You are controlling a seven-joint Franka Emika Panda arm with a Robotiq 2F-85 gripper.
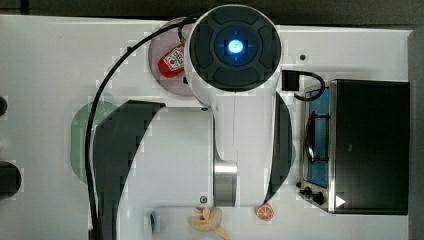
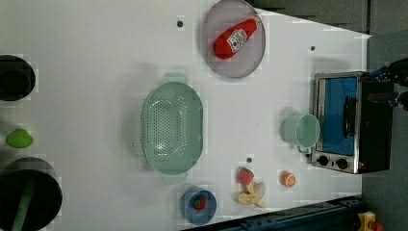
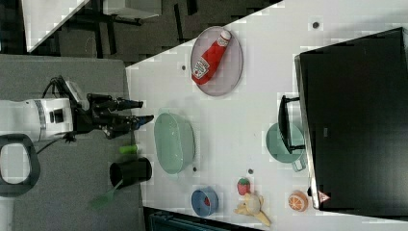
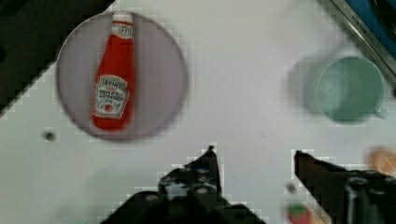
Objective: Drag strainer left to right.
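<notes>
A: Going across the left view from its left — where does the strainer [image 2: 172, 127] sit?

B: Mid-table, flat on the white table [image 2: 96, 72], holes up. Further toward the left view's right come the grey plate [image 2: 234, 67] with the ketchup bottle [image 2: 235, 38], then the mint cup [image 2: 301, 130] just beside the toaster oven [image 2: 350, 122]. Below the strainer in the left view are the blue bowl [image 2: 197, 205], the strawberry [image 2: 245, 176] and the orange slice [image 2: 287, 178].

A: And the claw?

B: In the right view the gripper [image 3: 139, 111] hangs clear of the strainer's rim, at the strainer's left in the right view, fingers spread with nothing between them — released, not grasping.

A: So which step is this?

B: I'd judge it the approach: the strainer looks untouched, the drag not begun.

A: What does the next move ask?

B: Probably coming down so one finger hooks inside the rim, then a level pull toward the cup's side, stopping short of the cup and steering clear of the plate and fruit.
</notes>
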